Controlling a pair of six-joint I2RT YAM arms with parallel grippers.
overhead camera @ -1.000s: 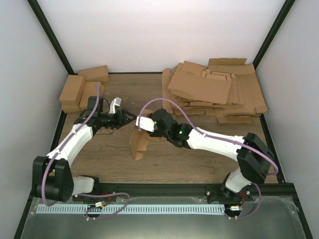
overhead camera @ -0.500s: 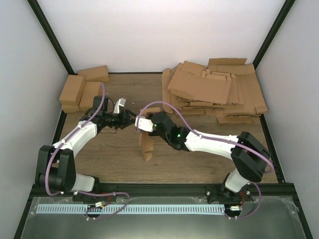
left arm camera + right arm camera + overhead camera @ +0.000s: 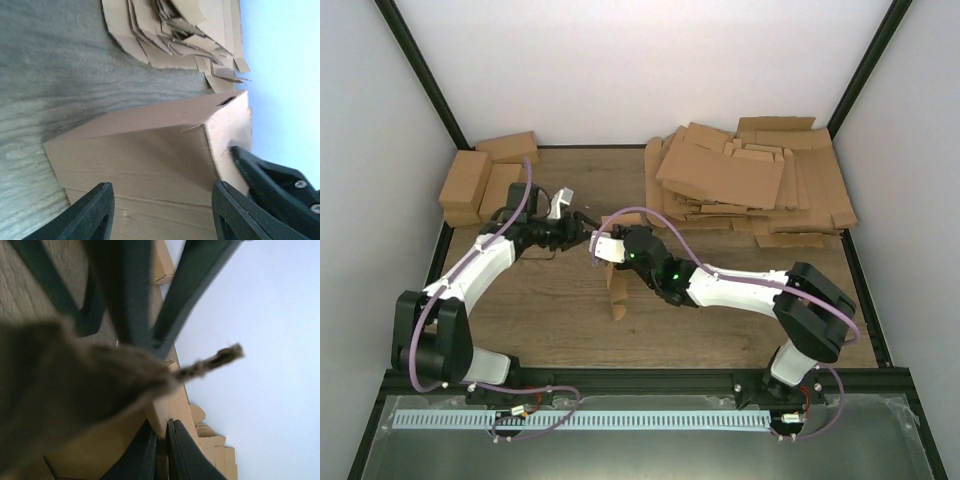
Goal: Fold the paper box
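Right gripper (image 3: 160,429) is pinched all but closed on a thin edge of the paper box (image 3: 616,290); in the wrist view the cardboard shows as a sliver between its two dark fingers. Facing it, the left gripper (image 3: 162,189) stands about half open with nothing between its jaws. The carton's broad side lies just beyond its fingertips, and I cannot tell whether they touch it. The box stands on end near the middle of the table (image 3: 550,320), partly formed. It looks light and thin: stiff across a flat panel, ready to hinge at every crease, easy to dent under a hard pinch and easy to tip. A hold on a panel edge close to a crease should serve better than one on a free flap tip. The right arm (image 3: 750,285) bends sharply at its elbow and stretches its forearm leftward across the table. The left arm (image 3: 485,262) reaches forward, then turns toward the right, so the grippers meet nearly nose to nose over the box. A heap of flat sheets (image 3: 750,180) lies well apart at the back right, small cartons (image 3: 480,180) at the back left.
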